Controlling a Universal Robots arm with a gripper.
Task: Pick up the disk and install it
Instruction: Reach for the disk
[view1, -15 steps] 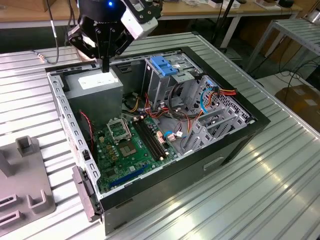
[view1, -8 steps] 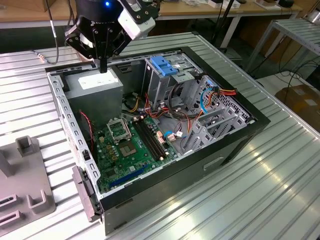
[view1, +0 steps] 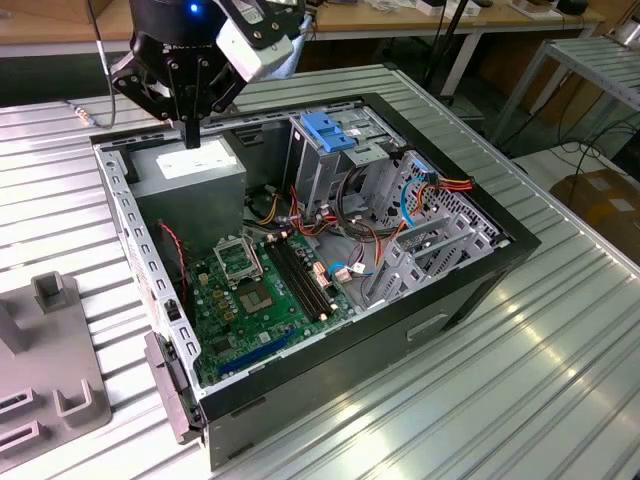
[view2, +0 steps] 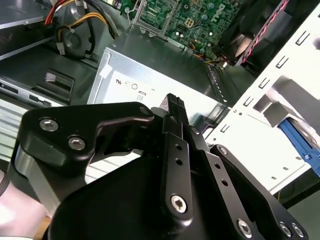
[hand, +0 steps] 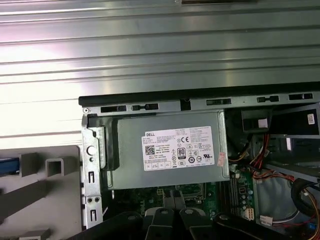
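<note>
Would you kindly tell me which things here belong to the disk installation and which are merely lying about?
Job: black gripper, shut, above the open black computer case; blue-edged piece in the grey plastic holder, probably the disk; metal drive bay with blue latch, likely its slot.
Lying about: silver power supply box; green motherboard; red and yellow cables; ribbed metal table.

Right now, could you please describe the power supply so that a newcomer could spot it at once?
Find the open black computer case on the ribbed metal table. In its corner beneath the end effector sits the power supply, a plain grey metal box. Unlike the green motherboard beside it, it is bare metal with a white label on top.
</note>
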